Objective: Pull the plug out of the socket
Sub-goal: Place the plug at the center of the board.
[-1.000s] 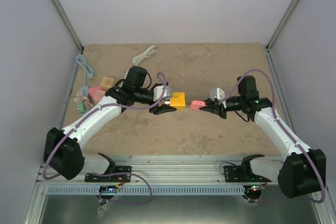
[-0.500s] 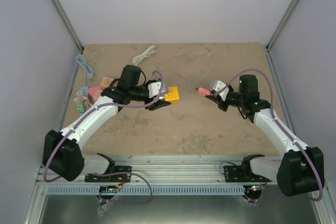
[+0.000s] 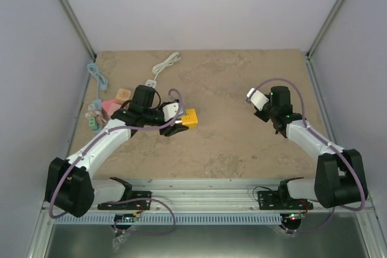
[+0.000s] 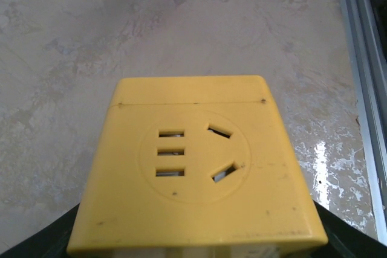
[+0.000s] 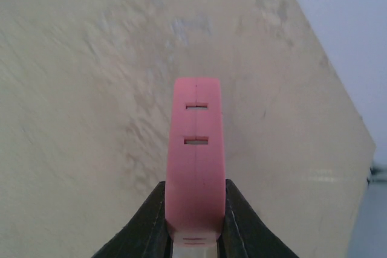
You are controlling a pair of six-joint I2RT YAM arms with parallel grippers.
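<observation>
Beige marbled tabletop (image 3: 230, 77) enclosed by grey walls. Against the frame a second ago: plug and socket, then nearly touching at centre, are now pulled well apart. Left arm is drawn back leftward, right arm swung off toward right wall. Yellow socket (image 4: 190, 167) is clamped in left gripper (image 3: 181, 122), jaws part-spread around its body, slotted face exposed. Pink plug (image 5: 196, 149) is pinched tight in right gripper (image 5: 195, 219), above tabletop.
</observation>
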